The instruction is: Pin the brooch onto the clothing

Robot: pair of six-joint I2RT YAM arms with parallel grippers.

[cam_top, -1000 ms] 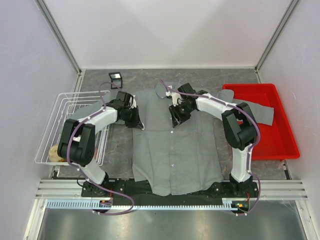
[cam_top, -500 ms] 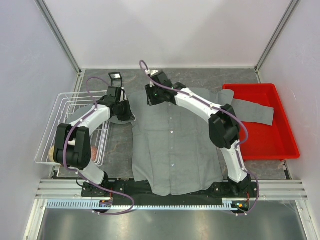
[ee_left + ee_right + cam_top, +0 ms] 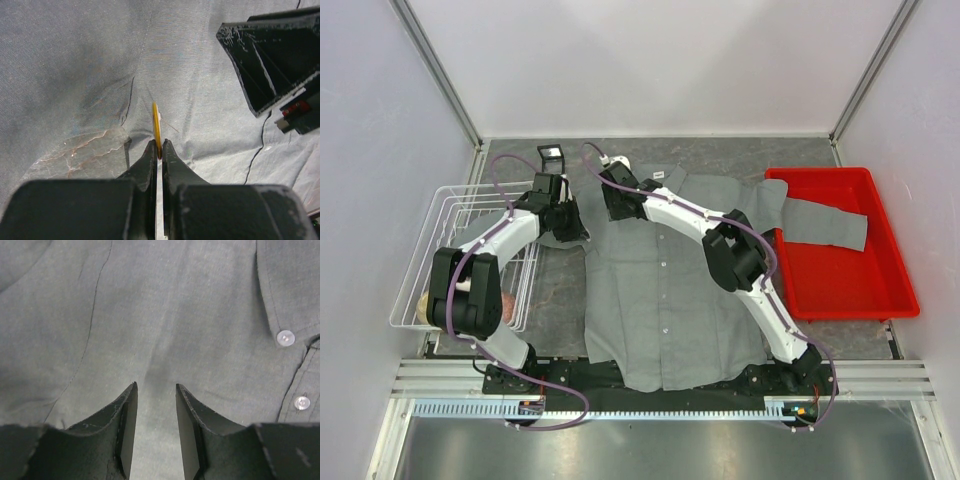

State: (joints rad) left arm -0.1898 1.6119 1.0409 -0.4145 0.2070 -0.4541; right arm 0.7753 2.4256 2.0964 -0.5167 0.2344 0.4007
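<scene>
The left gripper (image 3: 157, 150) is pinched shut on the brooch (image 3: 156, 125), gripping its near end between the fingertips. Grey cloth of the clothing (image 3: 75, 60) fills the view ahead of this gripper and on both sides. A bare patch of marbled table (image 3: 82, 155) shows just to its left, at the shirt's edge. Ahead and to its right are the black fingers (image 3: 270, 65) of the other arm, apart from the brooch. In the top view a white wire basket (image 3: 440, 215) sits behind this arm on its outer side. A red bin (image 3: 850, 275) lies far across the shirt, with one sleeve draped into it. The brooch is seen edge-on as a thin orange-gold sliver, its long axis running straight out from the fingertips and its free end pointing over the cloth. Whether it touches the fabric cannot be told. The right gripper (image 3: 156, 386) is parted narrowly over plain cloth with nothing between its fingers, and two pale buttons (image 3: 285, 338) lie to its right.
</scene>
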